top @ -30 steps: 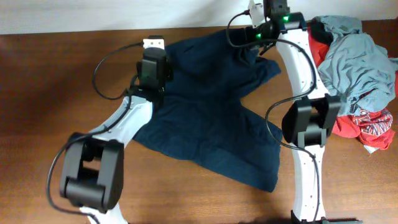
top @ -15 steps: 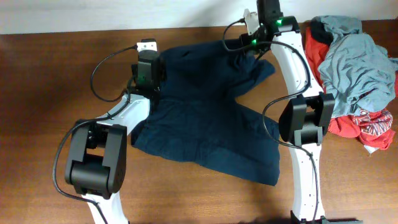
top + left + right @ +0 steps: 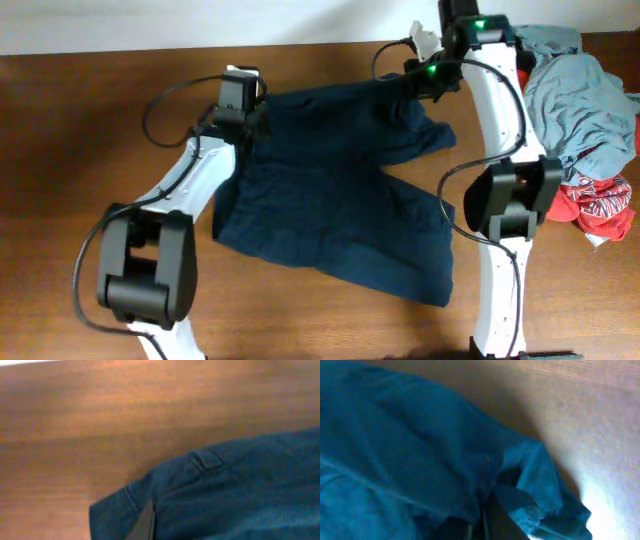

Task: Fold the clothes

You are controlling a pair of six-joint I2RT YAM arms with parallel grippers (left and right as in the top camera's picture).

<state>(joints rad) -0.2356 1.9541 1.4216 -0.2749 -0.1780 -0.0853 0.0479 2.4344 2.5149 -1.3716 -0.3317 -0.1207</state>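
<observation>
Dark navy shorts (image 3: pixel 340 190) lie spread on the wooden table, waistband at the left, legs toward the right. My left gripper (image 3: pixel 250 105) is shut on the far left waistband corner; the left wrist view shows the waistband and a belt loop (image 3: pixel 207 460) pinched at the fingertip (image 3: pixel 147 522). My right gripper (image 3: pixel 425 85) is shut on the far leg near its hem, where the cloth bunches; the right wrist view shows folded navy cloth (image 3: pixel 420 450) around the fingers (image 3: pixel 480 520).
A heap of other clothes, grey-blue (image 3: pixel 580 100) over red (image 3: pixel 590 205), lies at the right edge of the table. Bare wood (image 3: pixel 70 180) lies to the left and along the front.
Both grippers have moved toward the front with the shorts held. The shorts have stayed in about the same place.
</observation>
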